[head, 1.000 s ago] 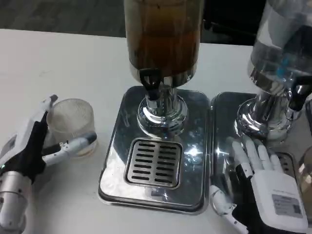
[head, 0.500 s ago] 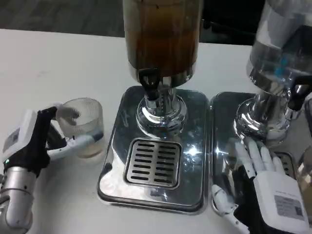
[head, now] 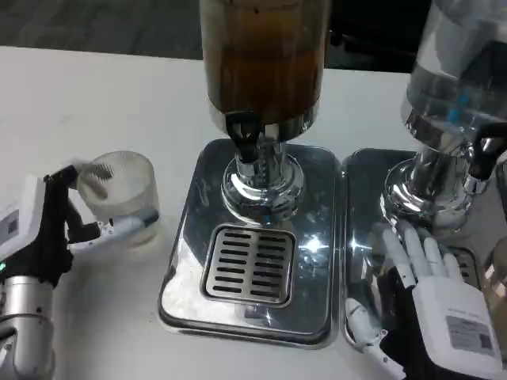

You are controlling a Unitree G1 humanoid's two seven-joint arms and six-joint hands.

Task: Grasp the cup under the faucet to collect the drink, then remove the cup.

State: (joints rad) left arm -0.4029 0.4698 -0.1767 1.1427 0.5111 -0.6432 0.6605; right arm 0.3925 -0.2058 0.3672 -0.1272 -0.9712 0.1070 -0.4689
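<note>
A clear ribbed cup (head: 120, 192) stands on the white table to the left of the steel drip tray (head: 190, 237), apart from it. My left hand (head: 49, 228) grips it: the fingers wrap around its far side and the thumb presses its lower front. The black faucet (head: 243, 133) of the brown-drink dispenser (head: 265, 55) hangs over the slotted grate (head: 252, 265), with nothing beneath it. My right hand (head: 432, 297) lies flat, fingers spread, on the second tray (head: 366, 198) at the right, holding nothing.
A second dispenser (head: 455, 75) with clear liquid stands at the back right on its own chrome base (head: 424, 194), just beyond my right fingertips. Bare white table lies to the left of and behind the cup.
My left hand closed around the cup, carried it slightly right, then brought it back left a little. The hand's back now stands more upright. The right hand has barely moved.
</note>
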